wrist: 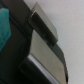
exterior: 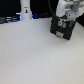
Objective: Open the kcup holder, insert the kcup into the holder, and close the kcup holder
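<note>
I see my hand, a black box-shaped unit, at the upper right of the exterior view over the smooth white surface (exterior: 35, 57), with one tall white cylinder (exterior: 25, 10) at the upper left. No kcup holder is in view. I cannot tell how far the hand is open or what it holds; the wrist view shows blurred dark metallic fingers (wrist: 45, 47) beside a teal patch (wrist: 5, 27).

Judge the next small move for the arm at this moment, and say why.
The next small move is unclear, as no kcup holder is in view. In the exterior view the arm's black hand is over the bare surface, near the exterior view's right, and no drawer looks pulled out. Whether the hand grips a handle is too blurred to tell.
</note>
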Available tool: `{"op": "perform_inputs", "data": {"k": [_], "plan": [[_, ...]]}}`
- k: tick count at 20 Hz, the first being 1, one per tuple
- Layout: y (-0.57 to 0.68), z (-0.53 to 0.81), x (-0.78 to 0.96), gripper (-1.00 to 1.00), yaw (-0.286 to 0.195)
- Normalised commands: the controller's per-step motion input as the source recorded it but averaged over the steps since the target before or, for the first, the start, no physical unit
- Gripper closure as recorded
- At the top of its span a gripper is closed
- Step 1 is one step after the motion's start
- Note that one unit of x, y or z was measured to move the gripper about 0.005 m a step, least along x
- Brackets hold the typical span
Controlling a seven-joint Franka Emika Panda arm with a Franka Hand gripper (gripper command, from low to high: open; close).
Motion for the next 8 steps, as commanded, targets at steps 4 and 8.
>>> {"op": "perform_inputs", "data": {"k": [4, 8], "plan": [[0.22, 0.83, 0.10, -1.00, -0.003], [0.09, 0.20, 0.03, -1.00, -0.007]]}}
